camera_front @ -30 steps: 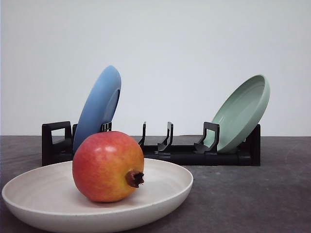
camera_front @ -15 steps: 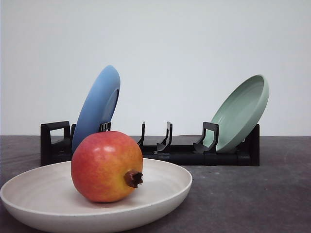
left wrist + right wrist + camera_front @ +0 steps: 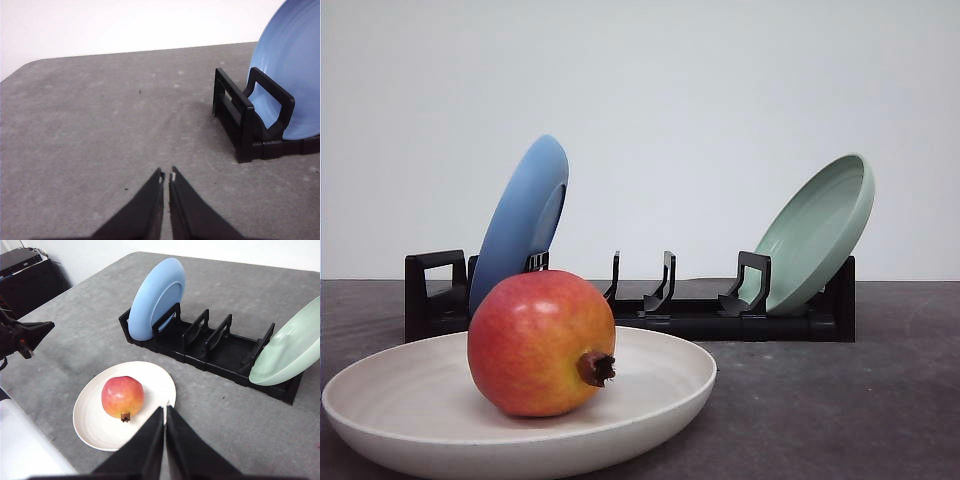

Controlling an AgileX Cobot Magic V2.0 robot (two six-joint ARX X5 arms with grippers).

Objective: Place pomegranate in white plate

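The pomegranate (image 3: 542, 343) is sitting in the white plate (image 3: 660, 385), barely shifting over the last second, so placement looks complete. I am holding my right gripper (image 3: 165, 416) and left gripper (image 3: 166, 176) closed and empty.

A plain white wall (image 3: 720, 80) fills the upper half of the front frame, evenly lit and bare; below it a grey, faintly mottled tabletop (image 3: 840, 400) spans the lower part; in the right wrist frame a dark cabinet (image 3: 30, 275) stands at the upper left beside the table's rounded corner; soft shadows lie under the objects.
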